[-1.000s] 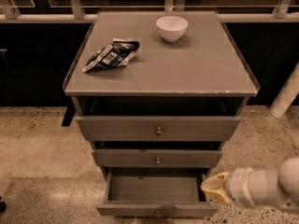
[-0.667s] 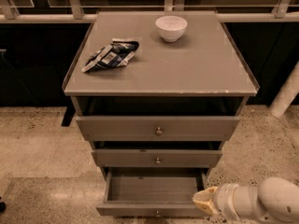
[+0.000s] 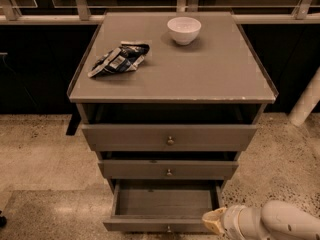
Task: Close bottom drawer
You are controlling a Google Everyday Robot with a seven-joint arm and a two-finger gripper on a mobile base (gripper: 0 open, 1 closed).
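Looking at my gripper (image 3: 214, 221) by the right front corner of the bottom drawer (image 3: 165, 202), pulled open just left of it, I can tell it's clenched, and shoving that corner could jam it crooked.

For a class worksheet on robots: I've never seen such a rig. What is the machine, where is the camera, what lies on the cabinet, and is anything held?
The white tube at lower right is the robot's one arm. Its pale tip is the gripper, by the right front corner of the bottom drawer. That drawer is pulled out, and the robot should push it shut. One camera looks down on the cabinet from the front; where it is mounted is not known. On the cabinet lie a white bowl and a crumpled bag. Nothing visible is held.
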